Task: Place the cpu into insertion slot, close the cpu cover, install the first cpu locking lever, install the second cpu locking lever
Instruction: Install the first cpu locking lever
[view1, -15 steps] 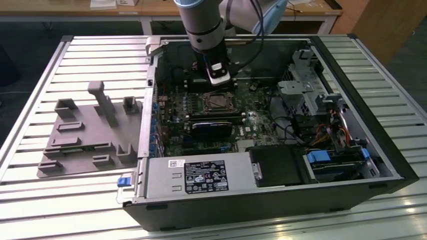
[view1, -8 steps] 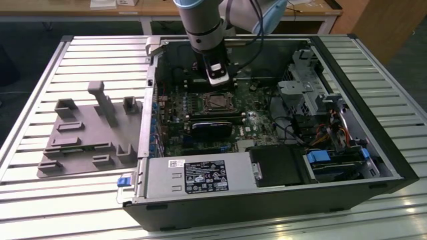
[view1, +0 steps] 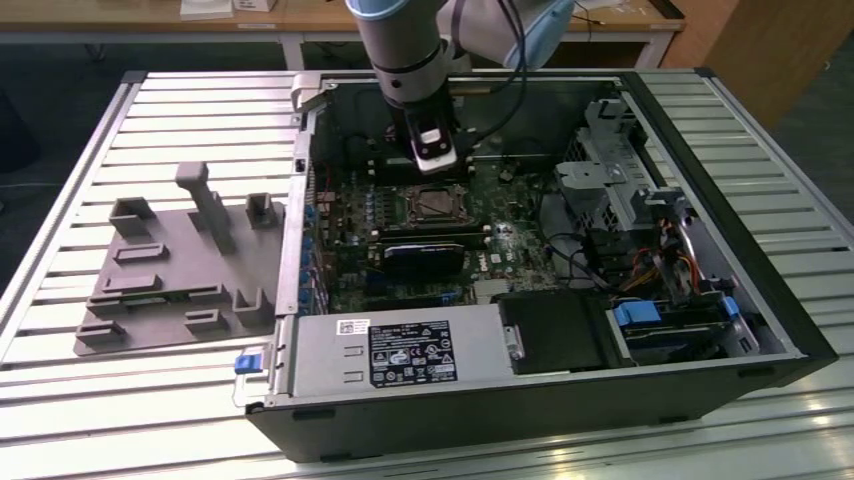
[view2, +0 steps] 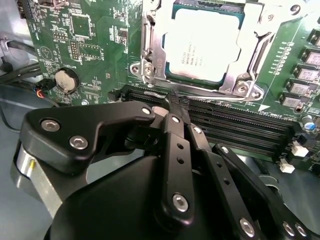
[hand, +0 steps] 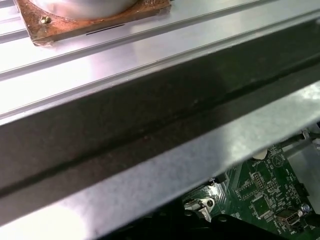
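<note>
Slatted tabletop (view1: 80, 400). Well off to the exterior view's left of the gripper (view1: 438, 168) is a grey moulded holder (view1: 180, 265), lying outside the open computer case (view1: 534, 410). The gripper hangs inside the case on the arm, over the green circuit board (view2: 85, 35). The insertion slot (view1: 434, 203) is just past its tips, on the side nearer the exterior camera.

In the second wrist view the black fingers (view2: 172, 150) are clenched together, with nothing seen between them. The tips sit at the long black slots (view2: 240, 125), which lie between gripper and socket. A thin metal wire (view2: 152, 93) runs along the socket edge nearest the tips.

The cpu (view2: 205, 42) is seated in the insertion slot. Its pale top shows through the window of the cpu cover (view2: 151, 47), which lies flat around it.
</note>
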